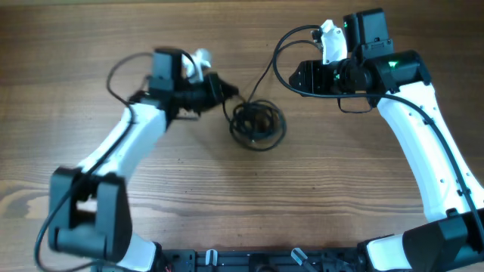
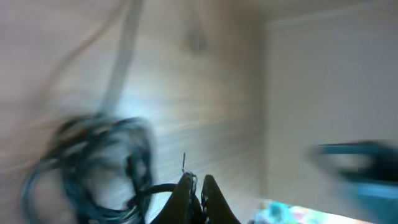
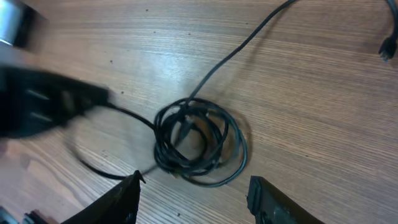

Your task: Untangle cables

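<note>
Left gripper (image 1: 227, 92): its jaws are standing almost together, and a thin black strand (image 2: 155, 188) is running into them from the coil side. The wrist view is blurred, but the jaws are looking closed on this strand.
Right gripper (image 3: 194, 180): its fingers (image 3: 127, 202) are standing wide apart and are holding nothing.
Cables (image 1: 257, 125): they are lying as a round tangled coil on the wooden table (image 1: 189, 196), just beside the left gripper's tips and in front of the right gripper, showing between its two fingers.
Loose strand (image 3: 249, 40): it is leaving the coil and running up past the right gripper.
Plug end (image 3: 385, 50): it is lying well apart from the coil, beyond the right gripper's fingers.
</note>
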You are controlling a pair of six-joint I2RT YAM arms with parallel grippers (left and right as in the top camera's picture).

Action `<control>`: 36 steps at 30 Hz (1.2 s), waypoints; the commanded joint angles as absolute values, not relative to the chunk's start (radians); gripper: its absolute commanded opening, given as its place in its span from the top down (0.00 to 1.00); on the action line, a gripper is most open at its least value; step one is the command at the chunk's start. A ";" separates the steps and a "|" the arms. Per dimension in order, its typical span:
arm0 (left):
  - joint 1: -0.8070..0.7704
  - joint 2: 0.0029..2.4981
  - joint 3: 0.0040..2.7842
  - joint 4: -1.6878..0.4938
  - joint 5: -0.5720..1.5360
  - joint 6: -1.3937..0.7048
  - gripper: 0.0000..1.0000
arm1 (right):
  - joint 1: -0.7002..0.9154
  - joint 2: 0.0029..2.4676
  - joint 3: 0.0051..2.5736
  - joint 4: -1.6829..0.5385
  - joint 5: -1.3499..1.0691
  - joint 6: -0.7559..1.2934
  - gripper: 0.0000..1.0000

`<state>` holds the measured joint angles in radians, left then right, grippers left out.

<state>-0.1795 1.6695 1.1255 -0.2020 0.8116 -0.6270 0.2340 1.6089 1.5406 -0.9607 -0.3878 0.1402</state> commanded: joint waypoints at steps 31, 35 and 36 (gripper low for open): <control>-0.143 1.437 1.333 -0.401 0.528 -1.194 0.96 | 0.420 1.629 1.544 -0.875 -0.240 0.459 0.47; -0.230 1.478 1.332 -0.719 0.139 -1.194 0.96 | 0.406 1.629 1.544 -0.905 -0.146 0.504 0.46; -0.253 1.497 1.329 -0.736 0.092 -1.193 0.96 | 0.405 1.629 1.544 -0.907 -0.146 0.502 0.46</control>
<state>-0.1974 1.4536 1.3281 -0.6968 0.3557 -1.1915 0.4126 1.6138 1.5406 -0.9031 -0.2256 0.4580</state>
